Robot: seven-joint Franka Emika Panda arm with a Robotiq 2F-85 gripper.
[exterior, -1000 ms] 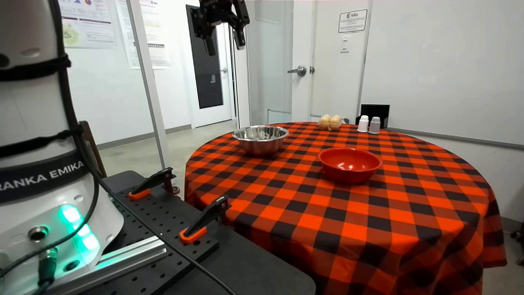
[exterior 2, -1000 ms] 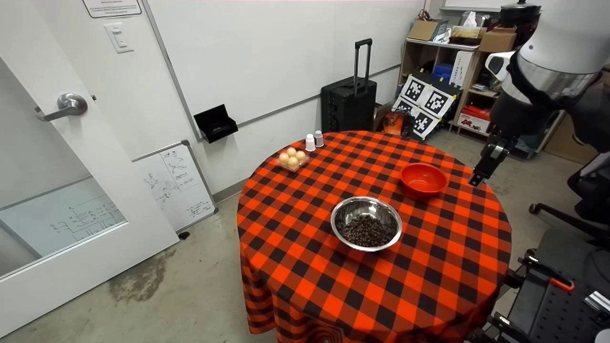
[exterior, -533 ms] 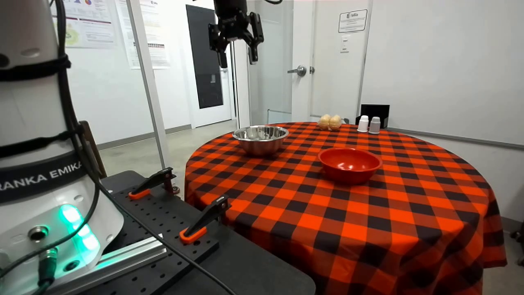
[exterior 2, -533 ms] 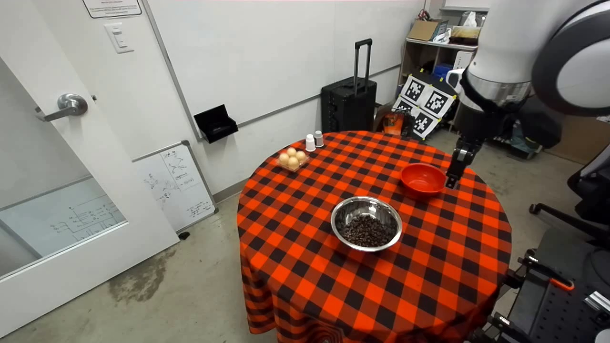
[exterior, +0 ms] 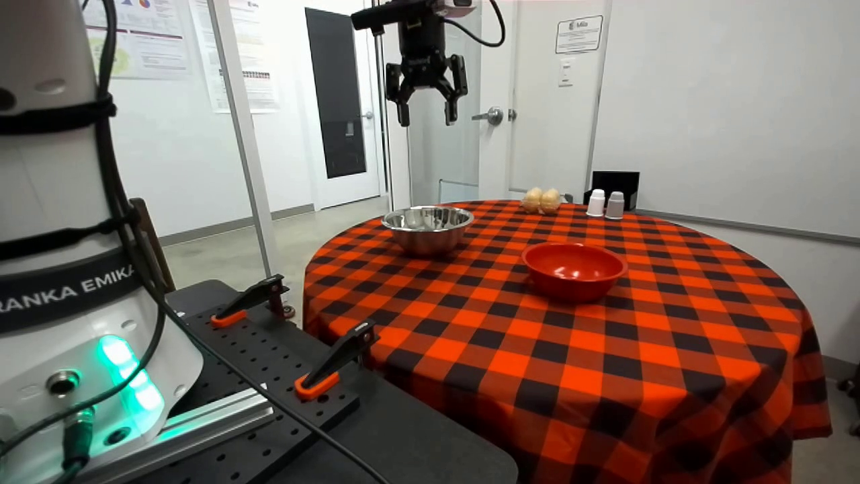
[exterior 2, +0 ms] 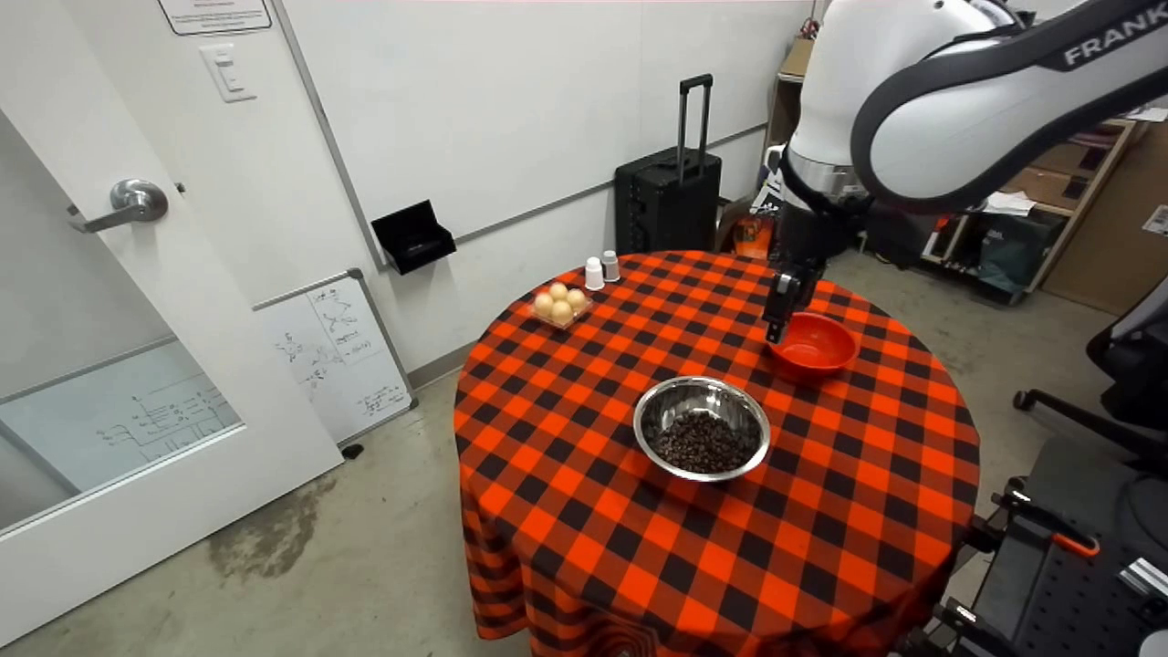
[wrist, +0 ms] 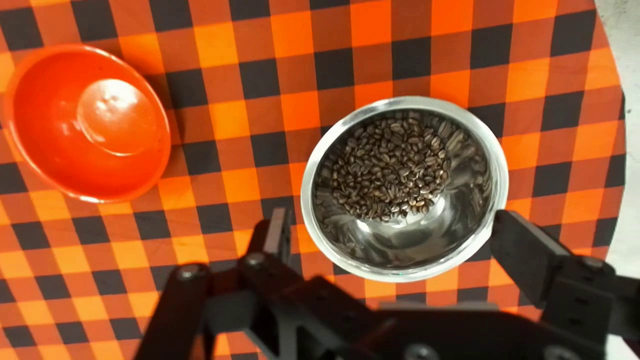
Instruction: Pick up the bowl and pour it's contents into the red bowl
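The bowl is shiny silver metal and stands upright on the table in both exterior views (exterior: 428,240) (exterior 2: 703,477). It holds dark brown beans (exterior 2: 704,444), which also show in the wrist view (wrist: 392,167). The red bowl (exterior: 574,279) stands apart from it and looks empty in an exterior view (exterior 2: 812,347) and in the wrist view (wrist: 45,105). My gripper (exterior: 427,115) is open and empty, pointing down, high above the silver bowl. In the wrist view the gripper's (wrist: 390,225) fingers stand wide, on either side of the silver bowl's near part, with the bowl below.
A clear pack of eggs (exterior 2: 561,306) lies at the table edge beside a white shaker (exterior 2: 594,274) and a grey shaker (exterior 2: 610,265). A checkered cloth (exterior: 510,376) covers the round table. Clamps (exterior: 339,356) sit on the robot's base plate. A door stands behind.
The arm has swung across the table. The gripper has moved right and down in an exterior view, coming above the silver bowl, and stays open. Both bowls have not moved.
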